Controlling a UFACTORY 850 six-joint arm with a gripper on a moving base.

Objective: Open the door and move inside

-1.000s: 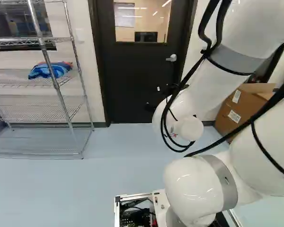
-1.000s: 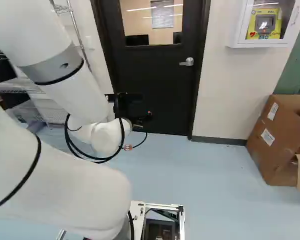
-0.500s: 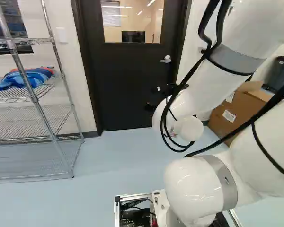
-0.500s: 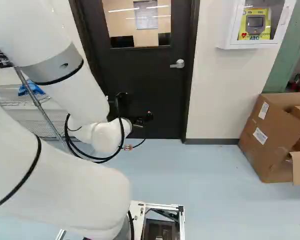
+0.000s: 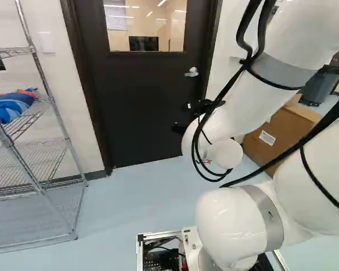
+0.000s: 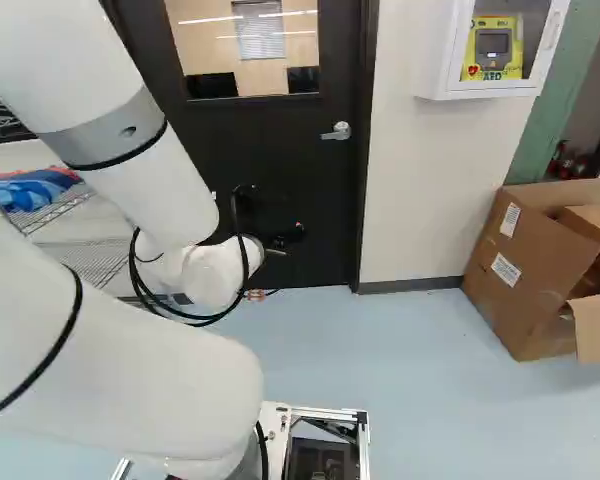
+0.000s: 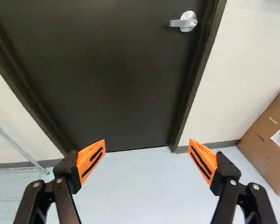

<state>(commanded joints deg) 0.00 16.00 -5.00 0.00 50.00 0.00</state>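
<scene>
Closed door point(image 5: 141, 90) ahead, between wire rack point(image 5: 8, 142) and cardboard box point(image 6: 515, 245), tool point(image 5: 182, 117) spread apart

White wall point(image 6: 420, 190), dark baseboard point(image 6: 410, 285), pale blue floor point(image 6: 410, 380). A wire rack point(image 5: 22, 161) holds blue cloth point(image 5: 8, 107) near one shelf's edge; an open box point(image 6: 520, 270) stands below a wall cabinet point(image 6: 438, 55).

The base point(image 5: 158, 235) moved, turning to its right; the door point(image 5: 141, 107) slid toward the left in both base views, its foot coming lower; the wire shelf point(image 5: 42, 190) slid partly out past the left edge of the left base view; the blue cloth point(image 6: 30, 188) came into the right base view, where the cardboard box point(image 6: 520, 275) and wall cabinet point(image 6: 430, 60) slid left.
</scene>
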